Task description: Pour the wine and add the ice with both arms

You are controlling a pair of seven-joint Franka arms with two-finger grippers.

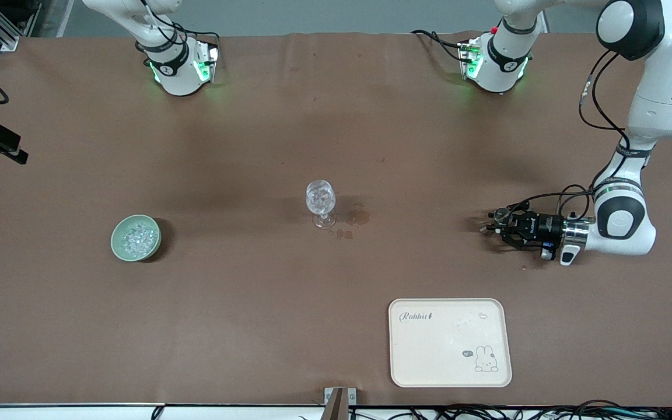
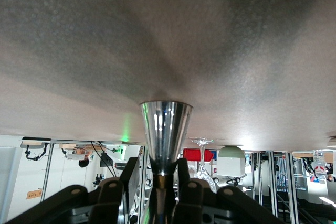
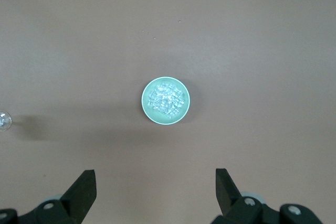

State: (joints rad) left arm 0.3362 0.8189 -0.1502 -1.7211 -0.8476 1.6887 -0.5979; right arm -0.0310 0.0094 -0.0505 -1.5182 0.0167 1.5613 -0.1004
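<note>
A clear stemmed glass [image 1: 321, 202] stands upright mid-table. The ice [image 1: 136, 235] fills a pale green bowl [image 1: 119, 245] toward the right arm's end of the table. My left gripper [image 1: 490, 224] lies level, low over the table toward the left arm's end, pointing at the glass. It is closing on a shiny metal cone-shaped cup [image 2: 166, 127], between its fingers [image 2: 185, 176]. My right gripper [image 3: 155, 182] is open and empty, high over the bowl [image 3: 147, 109] of ice [image 3: 166, 99]. It is at the left edge of the front view. The glass shows in the right wrist view [image 3: 4, 120].
A cream tray [image 1: 429, 361] with a rabbit print lies near the front edge, with a few clear specks on it. Dark wet stains [image 1: 359, 217] mark the brown cloth beside the glass. The arm bases [image 1: 177, 67] stand along the table's back edge.
</note>
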